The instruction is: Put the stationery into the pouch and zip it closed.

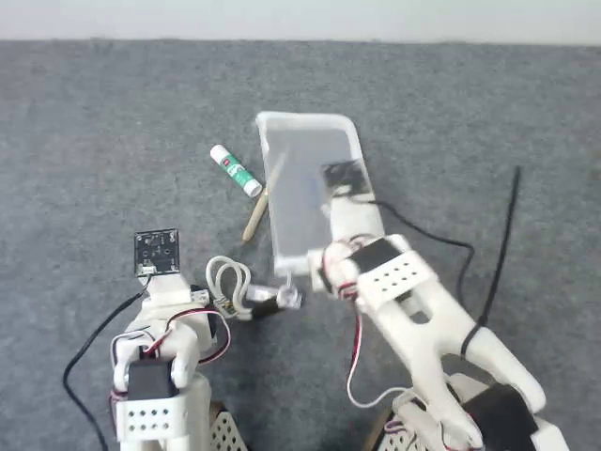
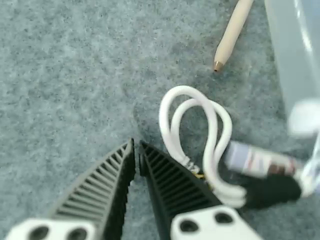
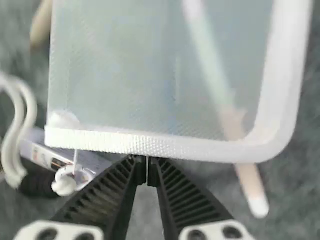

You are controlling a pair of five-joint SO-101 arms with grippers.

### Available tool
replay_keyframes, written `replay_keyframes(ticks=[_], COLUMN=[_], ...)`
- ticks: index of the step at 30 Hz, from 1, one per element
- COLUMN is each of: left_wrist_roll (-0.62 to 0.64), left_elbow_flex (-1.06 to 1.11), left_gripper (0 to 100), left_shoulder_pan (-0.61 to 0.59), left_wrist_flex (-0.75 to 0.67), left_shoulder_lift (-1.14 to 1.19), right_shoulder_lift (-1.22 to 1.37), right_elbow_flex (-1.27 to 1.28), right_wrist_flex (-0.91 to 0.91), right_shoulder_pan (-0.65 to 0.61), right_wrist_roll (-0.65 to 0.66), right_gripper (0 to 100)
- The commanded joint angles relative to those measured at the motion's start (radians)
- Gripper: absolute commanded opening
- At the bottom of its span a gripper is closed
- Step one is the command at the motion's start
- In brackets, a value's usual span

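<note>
High view: pouch (image 1: 305, 178) at centre of bench (image 1: 94, 141); glue stick (image 1: 235, 171), pencil (image 1: 255, 221) just left of it.
Left wrist view: left tool (image 2: 136, 150) closed, empty, beside white cable (image 2: 192, 135).
Right wrist view: right tool (image 3: 146, 162) closed at pouch's near edge.
Pouch likely light, floppy, slippery; pinch stiffer woven rim.

The translucent pouch (image 1: 310, 188) lies flat just ahead of the right end effector (image 3: 146, 161); a pen (image 3: 210, 65) seems to be inside. A beige pencil (image 1: 255, 218) and a glue stick (image 1: 235, 170) lie beside it.

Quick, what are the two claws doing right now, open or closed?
Left claw: closed, holding nothing.
Right claw: closed, tips against the edge of the pouch; can't tell if it grips it.
</note>
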Motion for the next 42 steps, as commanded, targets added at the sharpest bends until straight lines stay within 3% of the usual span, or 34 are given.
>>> replay_keyframes(ticks=[1, 10, 15, 21, 32, 42], left_wrist_roll=[0.003, 0.003, 0.003, 0.003, 0.003, 0.003], left_elbow_flex=[-0.013, -0.013, -0.013, -0.013, -0.013, -0.013], left_gripper=[1, 1, 1, 1, 1, 1], left_shoulder_pan=[-0.003, -0.003, -0.003, -0.003, -0.003, -0.003], left_wrist_flex=[0.008, 0.008, 0.008, 0.008, 0.008, 0.008], left_shoulder_lift=[-0.029, -0.029, -0.029, -0.029, -0.029, -0.029], right_shoulder_lift=[-0.005, -0.005, -0.016, -0.005, 0.094, 0.341], right_elbow_flex=[-0.061, -0.080, -0.241, -0.391, -0.397, -0.585], right_wrist_flex=[-0.110, -0.260, -0.022, 0.255, 0.271, 0.274], right_shoulder_pan=[0.084, 0.120, 0.102, -0.036, -0.225, -0.236], right_wrist_roll=[-0.005, -0.003, -0.012, -0.129, -0.279, -0.408], right_gripper=[0.7, 0.9, 1.5, 15.1, 16.5, 16.5])
